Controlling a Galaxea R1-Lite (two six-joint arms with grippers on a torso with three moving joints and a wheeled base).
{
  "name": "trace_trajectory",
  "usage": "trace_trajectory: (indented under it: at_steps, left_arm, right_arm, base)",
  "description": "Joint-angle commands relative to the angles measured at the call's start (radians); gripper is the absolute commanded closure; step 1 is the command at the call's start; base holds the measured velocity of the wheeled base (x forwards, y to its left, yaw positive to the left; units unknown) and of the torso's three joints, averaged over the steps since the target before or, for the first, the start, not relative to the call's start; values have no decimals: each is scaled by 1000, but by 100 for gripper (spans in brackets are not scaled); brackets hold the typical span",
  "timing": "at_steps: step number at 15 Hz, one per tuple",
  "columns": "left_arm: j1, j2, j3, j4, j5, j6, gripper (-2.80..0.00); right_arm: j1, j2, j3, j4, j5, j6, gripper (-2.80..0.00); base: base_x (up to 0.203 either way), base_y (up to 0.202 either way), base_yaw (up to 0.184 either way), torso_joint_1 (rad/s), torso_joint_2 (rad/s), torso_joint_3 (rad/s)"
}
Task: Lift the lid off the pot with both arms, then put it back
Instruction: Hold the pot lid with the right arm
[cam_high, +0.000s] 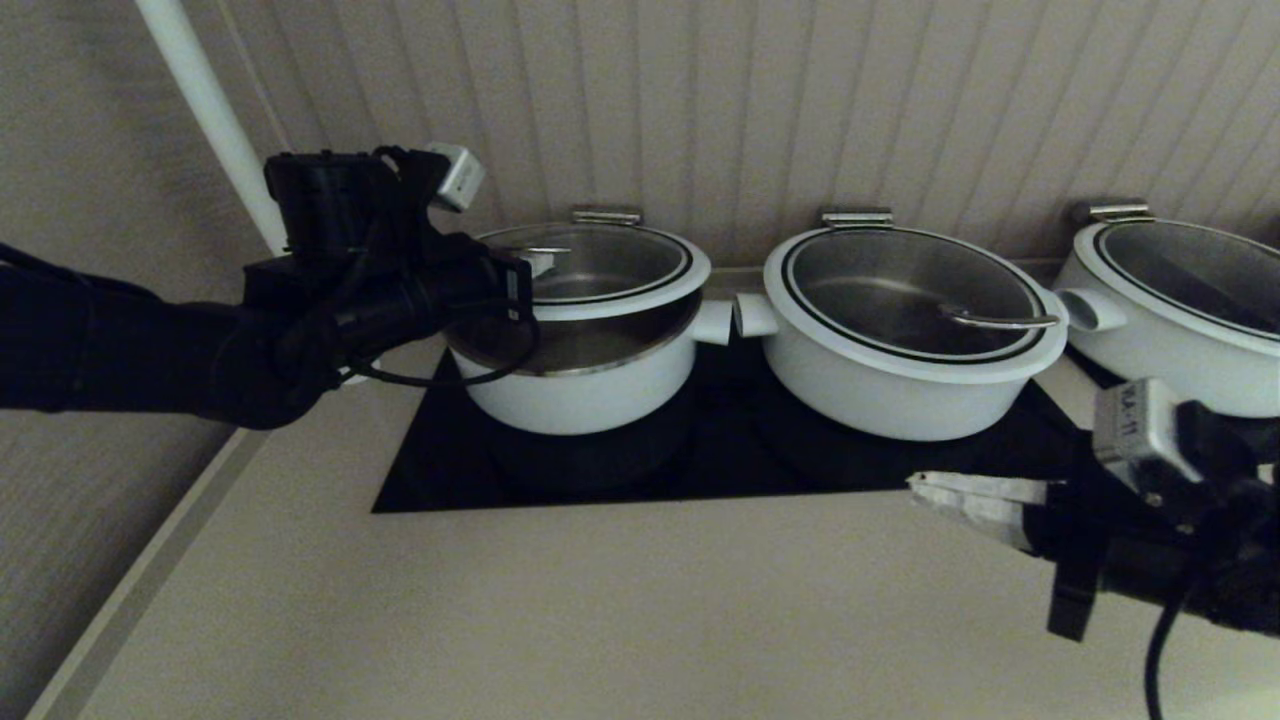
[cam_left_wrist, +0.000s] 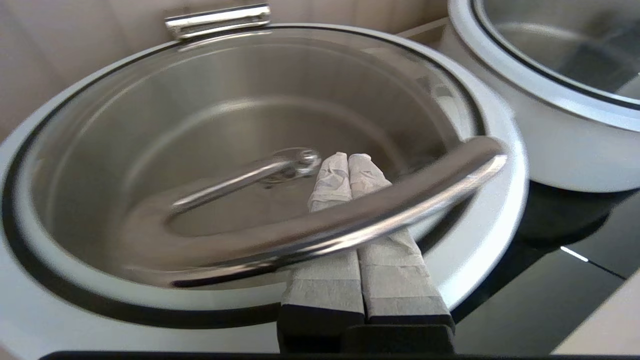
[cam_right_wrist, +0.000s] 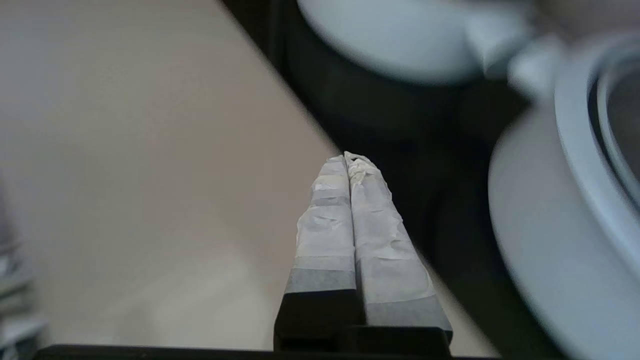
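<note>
The pot (cam_high: 580, 390) is the leftmost white pot on the black hob (cam_high: 720, 465). Its glass lid (cam_high: 600, 268) hangs a little above the pot's rim, and a band of the steel inside shows beneath it. My left gripper (cam_high: 538, 262) is shut. In the left wrist view its two taped fingers (cam_left_wrist: 340, 160) pass side by side under the lid's arched steel handle (cam_left_wrist: 350, 215), which rests across them. The lid's white rim (cam_left_wrist: 495, 200) shows there. My right gripper (cam_high: 925, 488) is shut and empty over the counter at the front right, apart from the lid (cam_right_wrist: 348, 157).
A wider white pot with its lid on (cam_high: 900, 380) stands just right of the task pot, side handles nearly touching. A third pot (cam_high: 1180, 290) is at far right. A white pipe (cam_high: 210, 110) rises behind my left arm. The panelled wall is close behind.
</note>
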Motion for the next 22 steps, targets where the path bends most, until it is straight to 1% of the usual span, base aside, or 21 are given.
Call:
trace_trajectory:
  at_steps: [1,4,7,9,12,14,16,20,22]
  left_arm:
    - [16,8,-9,-4,-1,0,0]
    - [20,12,-10,-4,-1,-1,0]
    - [20,16,-11,-4,-1,-1,0]
    - [20,21,-13,-4,0,-1,0]
    - [20,22,-11,-4,0,-1,0]
    - [20,22,-11,-4,0,-1,0]
    - [22,22,-11,-4,1,-1,0]
    - [28,23,-13,-4,1,-1,0]
    - [31,26,-13,-4,1,-1,0]
  right_arm:
    - [61,168,-17,-168,4,17,0]
    - [102,273,-57,-310,4,26,0]
    - [144,346,-84,-418,4,27,0]
    - [159,362,-105,-431,4,27,0]
    - [159,369,-125,-433,4,36,0]
    - [159,379,-149,-460,1,101,0]
    - [159,392,-156,-497,-4,150,0]
    - [159,436,-191,-514,-4,196,0]
    - [159,488,-223,-557,-4,216,0]
  base:
    - [0,0,0,0,0,0]
    - [0,0,0,0,0,0]
    - [0,0,0,0,0,0]
    - [0,0,0,0,0,0]
    - [0,0,0,0,0,0]
    - [0,0,0,0,0,0]
    - [0,0,0,0,0,0]
    - [0,0,0,0,0,0]
    - [0,0,0,0,0,0]
